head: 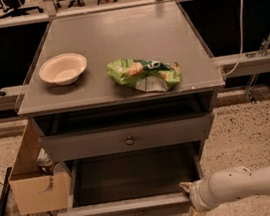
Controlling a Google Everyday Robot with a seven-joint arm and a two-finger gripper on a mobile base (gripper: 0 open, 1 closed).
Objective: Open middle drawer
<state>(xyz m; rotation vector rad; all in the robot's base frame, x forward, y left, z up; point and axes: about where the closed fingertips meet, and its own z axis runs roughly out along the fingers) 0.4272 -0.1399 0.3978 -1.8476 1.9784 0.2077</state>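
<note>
Middle drawer [120, 211]: pulled well out; we judge the opening essentially done.
End effector [192, 201]: at its front, under the worktop [114, 35] front-right corner; grip open.
Left: probably only backing away.
</note>
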